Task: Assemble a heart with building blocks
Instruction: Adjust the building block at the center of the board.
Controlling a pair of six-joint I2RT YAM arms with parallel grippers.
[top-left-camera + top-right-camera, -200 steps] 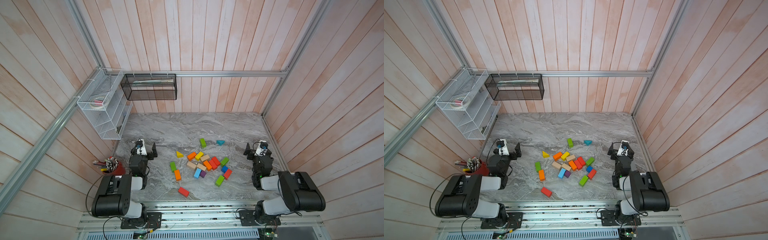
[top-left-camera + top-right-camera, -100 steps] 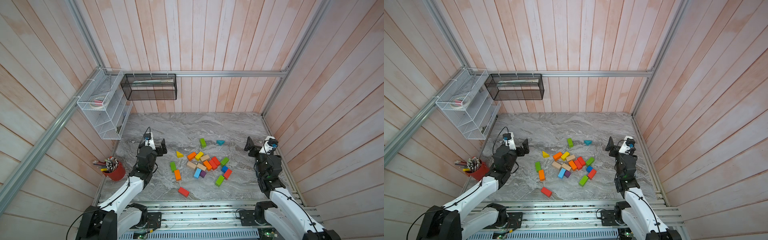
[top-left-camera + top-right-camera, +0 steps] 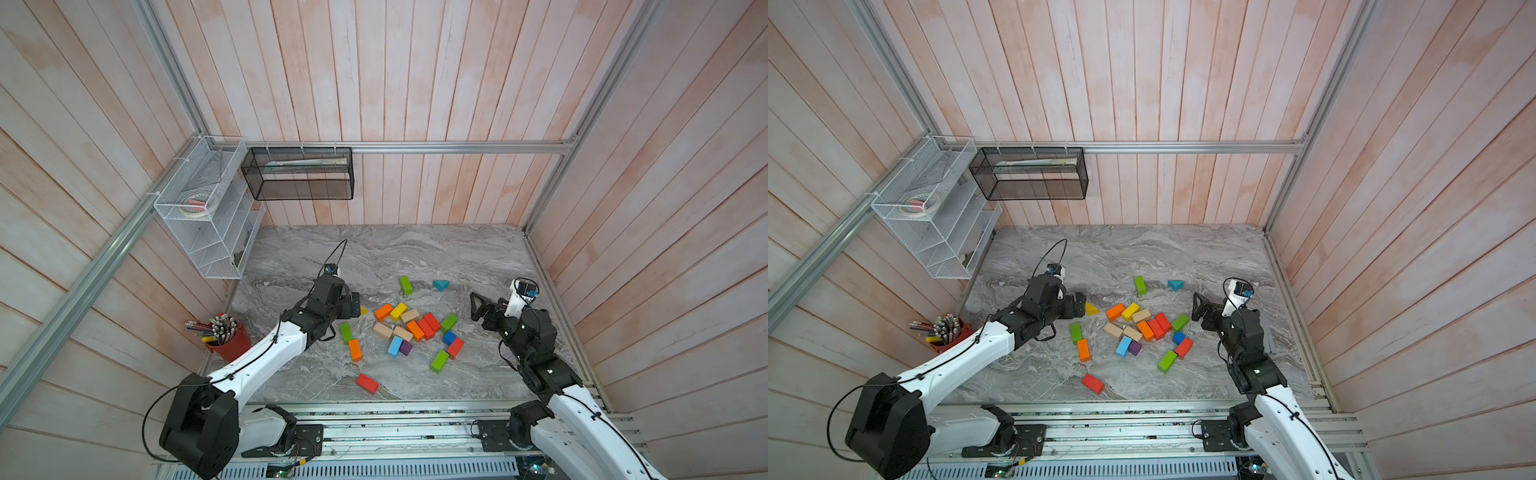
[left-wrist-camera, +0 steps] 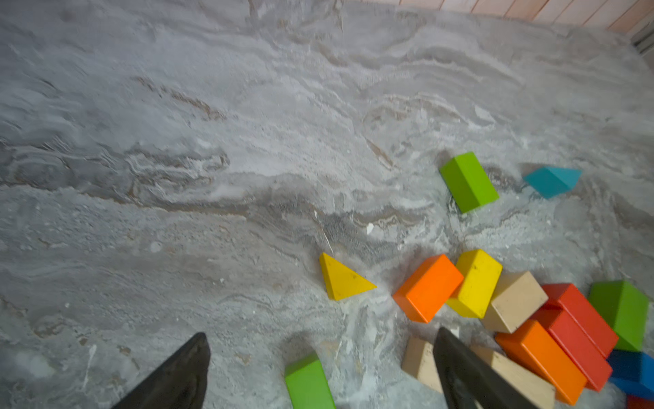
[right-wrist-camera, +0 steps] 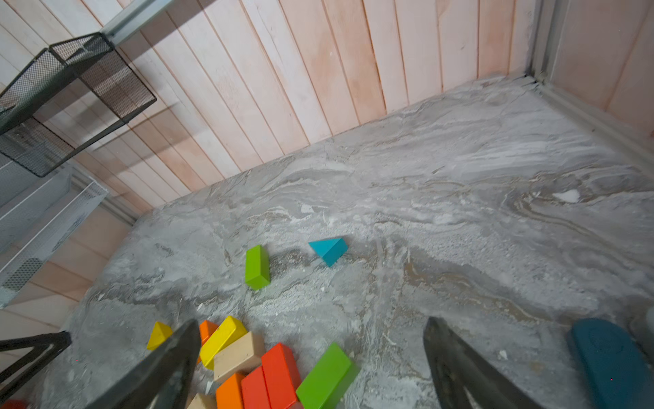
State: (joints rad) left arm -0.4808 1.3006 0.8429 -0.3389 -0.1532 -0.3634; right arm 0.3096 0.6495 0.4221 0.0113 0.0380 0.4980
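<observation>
Twenty or so blocks [image 3: 409, 316] lie scattered, no heart yet; left jaws and right jaws wide, empty, so left jaws should centre squarely over the yellow wedge [image 4: 341, 279] before closing.

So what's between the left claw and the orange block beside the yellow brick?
A yellow triangular wedge lies between the left gripper and that orange block; a top view shows it.

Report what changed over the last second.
Both arms unfolded from their tucked pose and reached forward over the table. The left claw is now by the yellow wedge, the right claw across the building blocks from it. Both stayed open, holding nothing. No block moved.
</observation>
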